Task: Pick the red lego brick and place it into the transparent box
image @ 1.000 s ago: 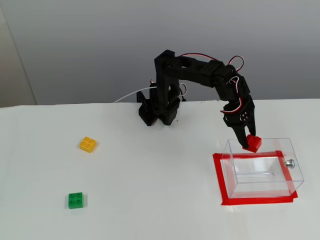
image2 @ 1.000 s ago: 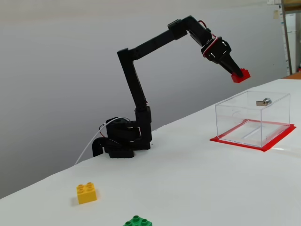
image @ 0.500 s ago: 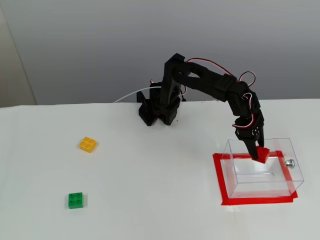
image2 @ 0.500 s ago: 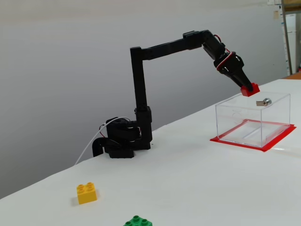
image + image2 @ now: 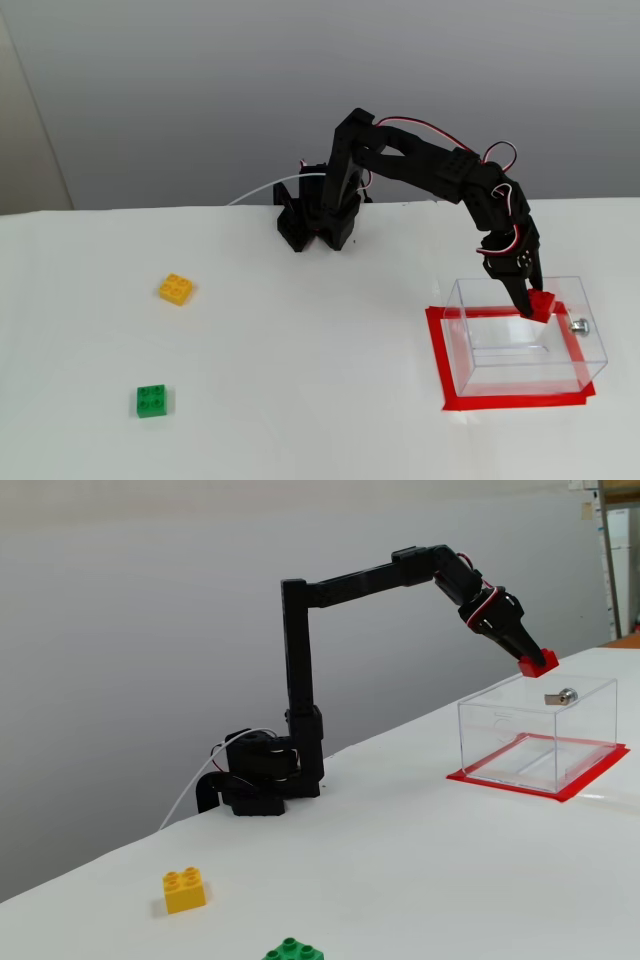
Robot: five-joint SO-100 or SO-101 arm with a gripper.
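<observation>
Red lego brick [image 5: 541,304] sits pinched in the closed jaws [image 5: 535,663], held in the air just above the open top of the transparent box [image 5: 536,732], so release means dropping straight down.

We can read no text, label, brand, number or sign on anything in either fixed view; every surface we see there is plain.

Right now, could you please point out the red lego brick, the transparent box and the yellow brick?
red lego brick [image 5: 541,304]: fixed view, its top face.
transparent box [image 5: 520,372]: fixed view, front wall.
yellow brick [image 5: 185,890]: fixed view, its side face.
</observation>
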